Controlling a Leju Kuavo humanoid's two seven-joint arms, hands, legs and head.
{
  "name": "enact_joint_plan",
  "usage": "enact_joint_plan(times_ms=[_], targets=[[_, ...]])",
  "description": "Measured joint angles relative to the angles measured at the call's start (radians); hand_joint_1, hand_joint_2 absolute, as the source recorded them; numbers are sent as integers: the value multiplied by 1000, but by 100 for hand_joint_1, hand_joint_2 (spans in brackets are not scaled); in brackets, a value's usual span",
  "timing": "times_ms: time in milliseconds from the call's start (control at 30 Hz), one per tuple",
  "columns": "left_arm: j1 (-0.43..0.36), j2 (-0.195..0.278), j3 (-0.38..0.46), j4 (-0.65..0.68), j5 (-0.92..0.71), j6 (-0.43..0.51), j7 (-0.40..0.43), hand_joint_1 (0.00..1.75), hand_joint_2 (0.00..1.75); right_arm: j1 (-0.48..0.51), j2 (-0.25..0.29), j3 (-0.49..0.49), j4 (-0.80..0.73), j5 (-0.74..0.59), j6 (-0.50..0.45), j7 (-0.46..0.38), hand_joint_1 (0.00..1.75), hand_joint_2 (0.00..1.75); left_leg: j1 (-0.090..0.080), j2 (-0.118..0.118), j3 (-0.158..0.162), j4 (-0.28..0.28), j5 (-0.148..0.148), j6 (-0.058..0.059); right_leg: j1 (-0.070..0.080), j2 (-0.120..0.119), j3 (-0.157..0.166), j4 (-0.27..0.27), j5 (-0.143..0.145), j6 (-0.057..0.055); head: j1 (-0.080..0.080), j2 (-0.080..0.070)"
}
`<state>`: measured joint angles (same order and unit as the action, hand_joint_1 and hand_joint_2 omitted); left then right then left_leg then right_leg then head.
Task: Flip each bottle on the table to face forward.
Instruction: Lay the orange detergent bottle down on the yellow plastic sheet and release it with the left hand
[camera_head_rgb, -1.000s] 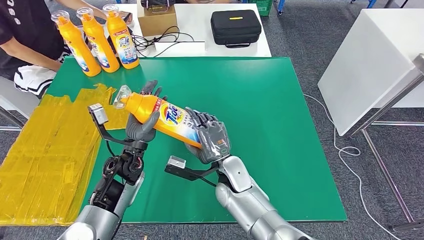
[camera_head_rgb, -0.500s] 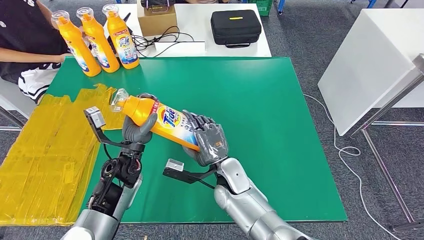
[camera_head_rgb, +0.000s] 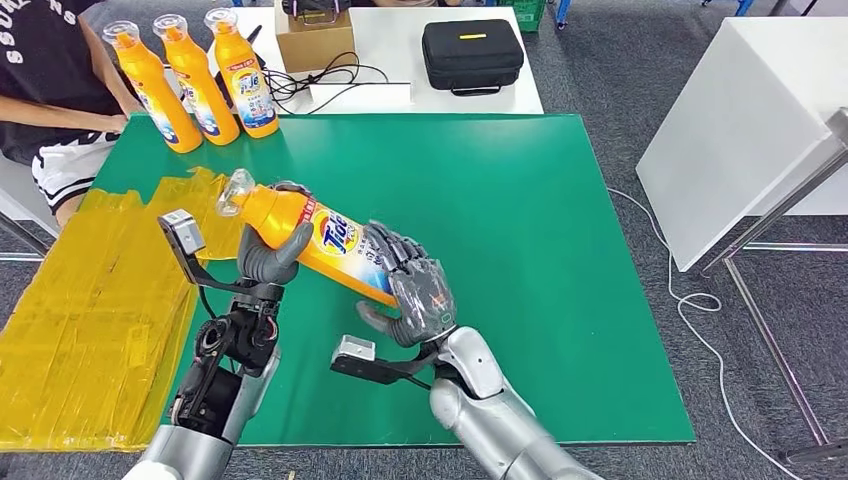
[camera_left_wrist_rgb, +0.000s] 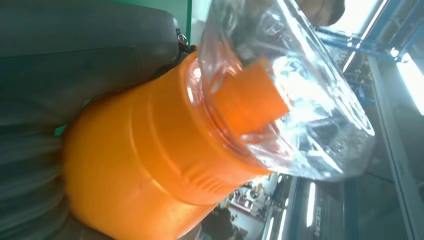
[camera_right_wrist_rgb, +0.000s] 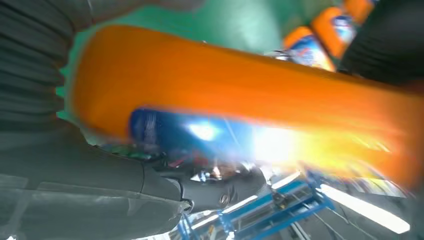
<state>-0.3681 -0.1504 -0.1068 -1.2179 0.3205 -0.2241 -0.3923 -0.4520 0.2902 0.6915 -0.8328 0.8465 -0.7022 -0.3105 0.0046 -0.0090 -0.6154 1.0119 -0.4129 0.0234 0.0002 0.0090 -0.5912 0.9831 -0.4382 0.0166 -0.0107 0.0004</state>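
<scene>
I see the orange bottle (camera_head_rgb: 310, 236) held tilted above the green table (camera_head_rgb: 560, 250), clear cap (camera_head_rgb: 232, 190) toward the far left, label up. The left hand (camera_head_rgb: 268, 252) grips it around the upper body, just below the neck; the left wrist view confirms fingers wrapped beside the cap.

Change noted over the last 1.0 s: the right hand (camera_head_rgb: 420, 290), previously cupped over the base, has opened. Its fingers are now spread and it has hold of nothing I can confirm, though it may be touching the base end. The bottle has also shifted slightly toward the left.

My judgement: the handover to the left hand is complete, with standing upright remaining. 3 bottles (camera_head_rgb: 190, 85) already stand at the far-left corner.
</scene>
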Motion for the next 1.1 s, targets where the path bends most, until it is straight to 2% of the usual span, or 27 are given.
enact_joint_plan(times_ms=[100, 333, 567, 667, 767, 833, 900, 967, 1100], targets=[[3, 7, 4, -13, -57, 62, -10, 175, 175, 47, -19, -2, -92, -54, 4, -45, 0, 175, 0, 0, 0, 0, 0, 0, 0, 0, -1, 0, 0, 0, 0, 0], [4, 18, 10, -43, -142, 165, -9, 175, 175, 129, -70, -21, -275, -112, 5, -80, 0, 175, 0, 0, 0, 0, 0, 0, 0, 0, 0, 0, 0, 0, 0, 0], [20, 27, 58, -70, -152, 237, -5, 175, 175, 267, -131, -99, -514, -160, 4, -153, 0, 175, 0, 0, -1, 0, 0, 0, 0, 0, -1, 0, 0, 0, 0, 0], [22, 27, 89, -70, -202, 359, -38, 175, 175, 306, -139, -139, -573, -167, 4, -194, 0, 175, 0, 0, -1, 0, 0, 0, 0, 0, -1, 0, 0, 0, 0, 0], [24, 29, 108, -73, -426, 616, -95, 175, 175, 349, -141, -183, -625, -178, 4, -234, 0, 175, 0, -1, -1, 0, 0, 0, 1, 0, -1, 0, 0, 0, 0, 0], [26, 32, 116, -79, -579, 738, -95, 171, 175, 371, -143, -209, -657, -204, 4, -243, 0, 175, 0, -1, -1, 0, 0, 0, 1, -1, 0, 0, 0, 0, 0, 0], [26, 36, 123, -82, -706, 805, -70, 166, 175, 385, -145, -233, -684, -235, 4, -247, 0, 175, 0, -1, -1, 0, 0, 0, 1, -1, 0, 0, 0, 0, 0, 0], [24, 40, 128, -81, -860, 862, -31, 169, 175, 396, -146, -259, -708, -250, 4, -249, 0, 175, 0, 0, 0, 0, 0, 0, 1, 0, 0, 0, 0, 0, 0, 0], [10, 43, 148, -78, -1359, 906, 103, 174, 175, 423, -146, -320, -766, -241, 4, -247, 0, 175, 0, -1, 0, 0, 0, 0, 1, -1, 0, -1, 0, 0, 0, 0]])
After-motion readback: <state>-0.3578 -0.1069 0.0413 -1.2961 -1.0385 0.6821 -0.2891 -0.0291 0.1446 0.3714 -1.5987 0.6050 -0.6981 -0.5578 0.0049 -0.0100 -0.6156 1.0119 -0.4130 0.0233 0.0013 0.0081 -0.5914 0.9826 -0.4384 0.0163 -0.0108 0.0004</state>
